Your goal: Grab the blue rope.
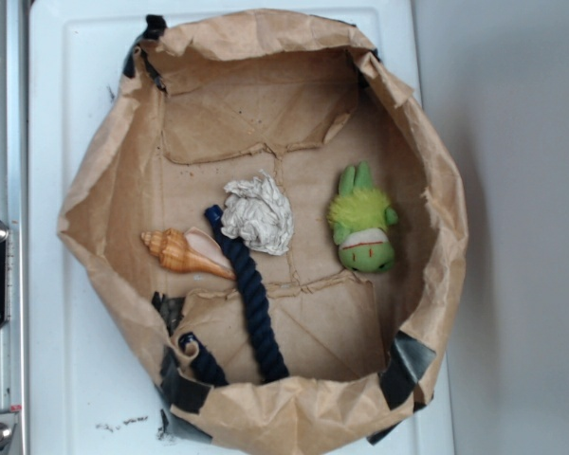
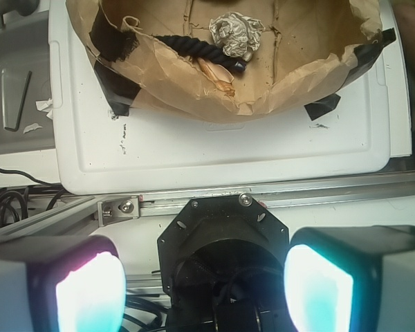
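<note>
Currently the end effector (image 2: 204,287) is seen only in the wrist view, spread wide with nothing between its two glowing pads (image 2: 90,294), and it is held well back from the crumpled brown paper bag (image 1: 104,161) that sits on the white worktop (image 2: 214,155). The thick twisted dark navy-blue rope (image 1: 251,294) is found ahead of the end effector, inside the bag, past the bag's near wall.

The rope is judged to be light, soft and limp, so it is expected to sag and drape once lifted, while its coarse twist should give the pads good friction. A hold is best taken on the straight middle stretch, with the pads closed across the rope's width, where it lies free on the bag floor.

In the exterior view the long axis is seen running from a bright blue tip beside the crumpled white paper ball (image 1: 258,213) down to the bag's lower wall, where the rope bends back on itself. One end lies just beside the orange ridged seashell (image 1: 182,252). The green plush toy (image 1: 362,229) is set well apart from the rope.
</note>
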You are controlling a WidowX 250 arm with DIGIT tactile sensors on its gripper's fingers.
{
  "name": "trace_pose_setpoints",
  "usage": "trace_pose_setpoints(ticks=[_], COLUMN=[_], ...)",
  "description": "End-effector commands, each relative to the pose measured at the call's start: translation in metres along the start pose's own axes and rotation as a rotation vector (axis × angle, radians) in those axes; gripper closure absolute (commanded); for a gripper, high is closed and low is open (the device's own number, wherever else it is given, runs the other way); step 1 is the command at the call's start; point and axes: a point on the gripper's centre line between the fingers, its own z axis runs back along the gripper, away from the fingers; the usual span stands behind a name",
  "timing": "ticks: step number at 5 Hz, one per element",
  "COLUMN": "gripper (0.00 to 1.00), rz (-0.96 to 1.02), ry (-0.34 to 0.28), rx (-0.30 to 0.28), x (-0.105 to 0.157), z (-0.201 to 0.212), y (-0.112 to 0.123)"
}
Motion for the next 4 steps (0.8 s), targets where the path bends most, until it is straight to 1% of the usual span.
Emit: trace_pose_setpoints(ticks=[1, 2, 3, 4], gripper=[0.0, 0.0, 0.0, 0.0], rz=[0.0, -0.027, -0.02, -0.01], ry=[0.0, -0.036, -0.024, -0.03], rx=[0.0, 0.04, 0.017, 0.023], x=[0.0, 0.03, 0.052, 0.056], z=[0.0, -0.011, -0.02, -0.02], y=[0.0, -0.003, 0.003, 0.006])
